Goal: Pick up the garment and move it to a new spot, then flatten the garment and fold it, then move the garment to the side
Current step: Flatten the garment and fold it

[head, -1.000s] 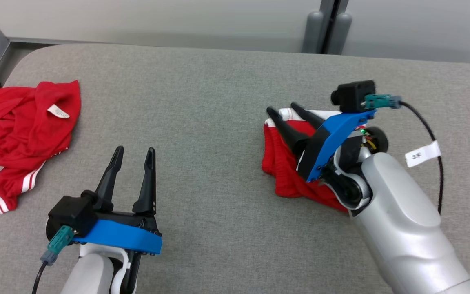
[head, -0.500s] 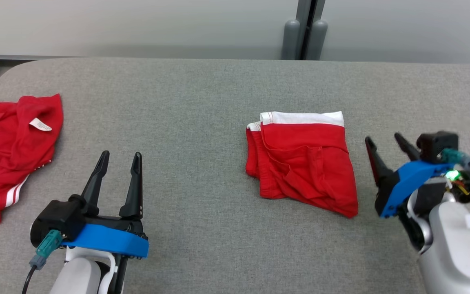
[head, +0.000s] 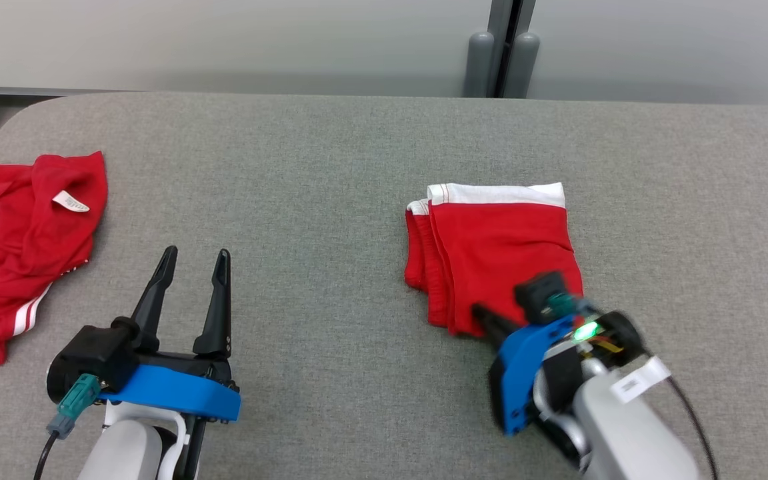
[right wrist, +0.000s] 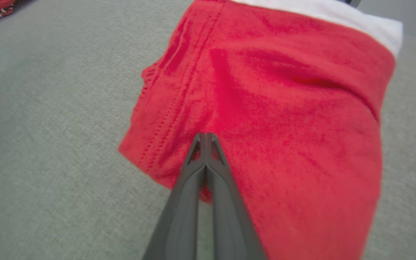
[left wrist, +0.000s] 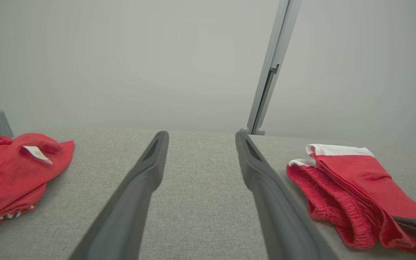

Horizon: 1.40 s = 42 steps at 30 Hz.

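So the right gripper (right wrist: 204, 137) is doing something new here. Half a second back it was sitting wide open, off beside the garment (head: 497, 247) and clear of it. Now its two fingers are pressing together into one point, and that point is lying right on the cloth edge nearest its wrist. I can't tell whether any fabric is actually getting pinched between the tips or whether they're just resting on top. Either way I'm reading it as the fold's near edge still being tidied and the last bit, shifting the garment off to the side, not started yet.

The left gripper (head: 196, 252) is hanging with its fingers spread apart and nothing between them. The garment is sitting well off to its right, and a loose red pile (head: 17, 227) is sitting out to its left.

The garment itself is looking tidy: a red folded packet lying flat on the grey table (head: 331, 200), with the white waistband running along the edge farthest from the right gripper's tips and the stacked layers showing down one side. One soft crease is running across the top.
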Motion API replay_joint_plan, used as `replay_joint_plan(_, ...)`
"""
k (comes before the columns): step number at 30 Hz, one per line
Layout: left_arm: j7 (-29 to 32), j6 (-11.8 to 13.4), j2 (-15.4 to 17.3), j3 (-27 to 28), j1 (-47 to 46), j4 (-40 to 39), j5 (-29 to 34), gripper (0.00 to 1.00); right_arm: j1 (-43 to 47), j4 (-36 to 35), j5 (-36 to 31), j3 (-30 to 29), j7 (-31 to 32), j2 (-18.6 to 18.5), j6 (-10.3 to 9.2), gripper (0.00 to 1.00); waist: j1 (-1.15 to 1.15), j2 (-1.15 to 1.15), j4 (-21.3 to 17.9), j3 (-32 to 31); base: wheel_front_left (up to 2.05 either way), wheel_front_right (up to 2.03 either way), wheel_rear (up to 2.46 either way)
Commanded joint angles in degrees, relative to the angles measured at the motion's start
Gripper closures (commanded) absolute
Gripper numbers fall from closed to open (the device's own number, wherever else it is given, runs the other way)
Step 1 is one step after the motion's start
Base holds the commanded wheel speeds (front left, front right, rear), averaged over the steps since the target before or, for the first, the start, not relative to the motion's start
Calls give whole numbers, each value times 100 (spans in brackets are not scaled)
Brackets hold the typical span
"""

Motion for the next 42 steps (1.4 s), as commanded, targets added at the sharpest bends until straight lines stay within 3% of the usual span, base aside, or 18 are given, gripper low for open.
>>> replay_joint_plan(1,-26,-12,11,-7,3,9,-24,0,155,-92,151,225,65,43,3,100,0,0,-4,-20,0,0,0)
replay_joint_plan(6,-26,-12,12,71,121,30,-26,0,470,-716,1319,1290,376,62,3,100,0,0,-55,-117,0,0,0)
replay_joint_plan(10,-26,-12,3,187,229,34,15,0,637,-1298,1772,1319,23,37,3,100,0,0,-152,-236,0,0,0)
replay_joint_plan(12,-27,-12,-6,262,276,32,55,0,770,-1551,1883,1112,-298,14,4,0,0,0,-207,-311,0,0,0)
replay_joint_plan(19,-26,-12,-17,570,514,5,166,0,1307,-2244,1356,-332,-1244,-48,3,0,0,0,-497,-566,0,0,0)
replay_joint_plan(26,-26,-12,-51,921,789,-46,278,0,1771,-2427,632,-1514,-1263,-57,3,0,0,0,-762,-750,0,0,0)
replay_joint_plan(35,-26,1,-167,1168,1144,34,481,0,1885,-2280,399,-1953,-975,-210,3,0,0,0,-904,-953,0,0,0)
replay_joint_plan(42,-26,-6,-209,1136,1156,115,579,0,1754,-1936,386,-2006,-1152,-214,3,0,0,0,-889,-1010,0,0,0)
